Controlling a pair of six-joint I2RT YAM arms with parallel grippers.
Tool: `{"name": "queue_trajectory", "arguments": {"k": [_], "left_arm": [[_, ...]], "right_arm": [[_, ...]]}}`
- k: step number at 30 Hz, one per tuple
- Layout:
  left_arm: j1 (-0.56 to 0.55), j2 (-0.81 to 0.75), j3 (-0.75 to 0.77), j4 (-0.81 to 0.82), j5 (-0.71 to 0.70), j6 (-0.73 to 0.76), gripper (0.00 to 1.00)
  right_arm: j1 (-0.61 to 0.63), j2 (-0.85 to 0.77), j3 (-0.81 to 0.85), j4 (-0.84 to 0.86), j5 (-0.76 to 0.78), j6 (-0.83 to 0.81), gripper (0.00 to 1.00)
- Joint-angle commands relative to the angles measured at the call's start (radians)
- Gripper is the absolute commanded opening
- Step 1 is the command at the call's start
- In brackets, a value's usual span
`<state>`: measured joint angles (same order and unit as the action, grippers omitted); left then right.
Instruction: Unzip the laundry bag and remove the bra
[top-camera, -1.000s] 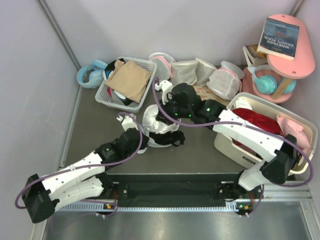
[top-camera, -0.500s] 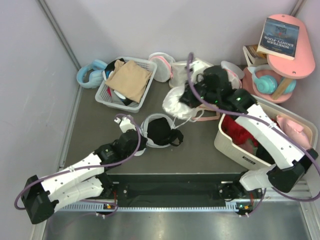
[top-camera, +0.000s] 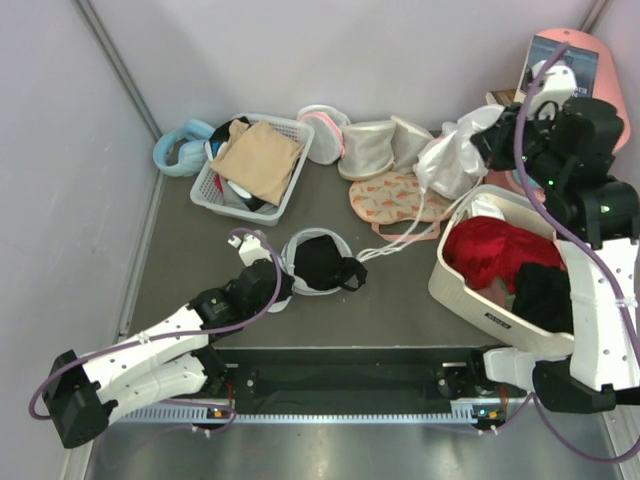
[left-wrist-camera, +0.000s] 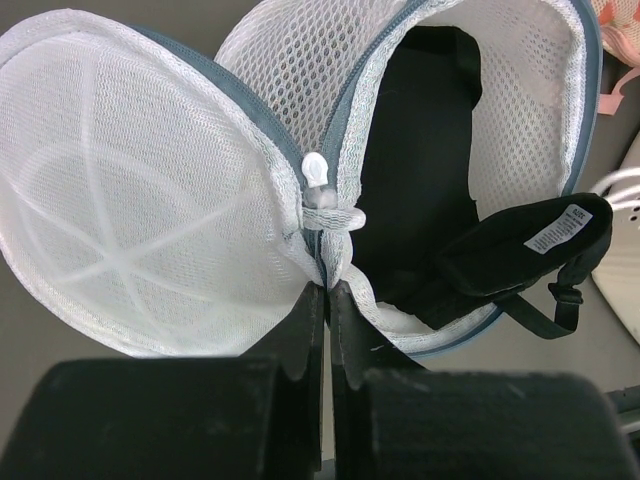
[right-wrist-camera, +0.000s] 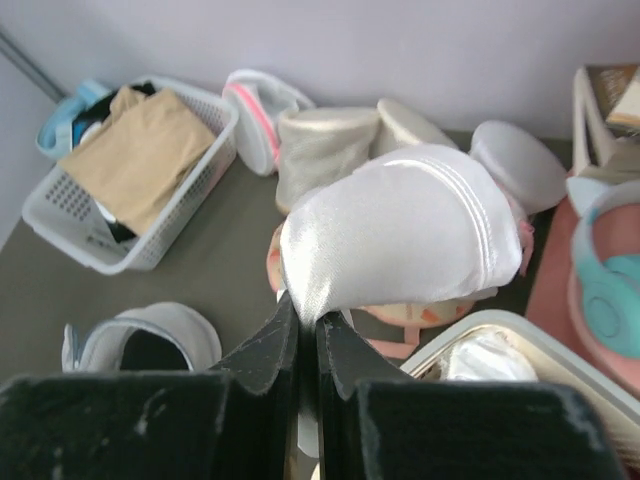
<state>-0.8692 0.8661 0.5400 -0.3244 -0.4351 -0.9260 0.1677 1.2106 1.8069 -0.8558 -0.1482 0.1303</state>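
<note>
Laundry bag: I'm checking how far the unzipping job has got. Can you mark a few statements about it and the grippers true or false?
1. The laundry bag lies unzipped and open. True.
2. The bra lies on the table, clear of the bag. False: it sits in the bag's open half, with one end hanging over the rim.
3. The left gripper is shut on the bag's rim beside the zipper pull. True.
4. The right gripper is open and empty. False: it is shut on a white satin garment, held up in the air.
</note>
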Motion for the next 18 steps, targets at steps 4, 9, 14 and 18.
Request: {"name": "queue_trajectory", "arguments": {"k": [4,9,14,18], "left_arm": [[0.006,-0.007,-0.006,0.013,-0.002,0.003,0.0],[0.007,-0.006,-0.006,0.019,-0.001,0.007,0.0],[0.01,-0.001,-0.011,0.033,0.01,0.009,0.0],[0.01,0.005,-0.011,0.039,0.016,0.013,0.0]], "right_arm": [[-0.069,-0.014,0.236,-0.055,0.053,-0.001,0.0],[-0.073,-0.04,0.292,-0.051,0.177,-0.004,0.0],[-0.073,-0.036,0.373,-0.055,0.301,-0.047,0.0],[-0.074,-0.048,0.413,-0.054,0.401,-0.069,0.0]]}}
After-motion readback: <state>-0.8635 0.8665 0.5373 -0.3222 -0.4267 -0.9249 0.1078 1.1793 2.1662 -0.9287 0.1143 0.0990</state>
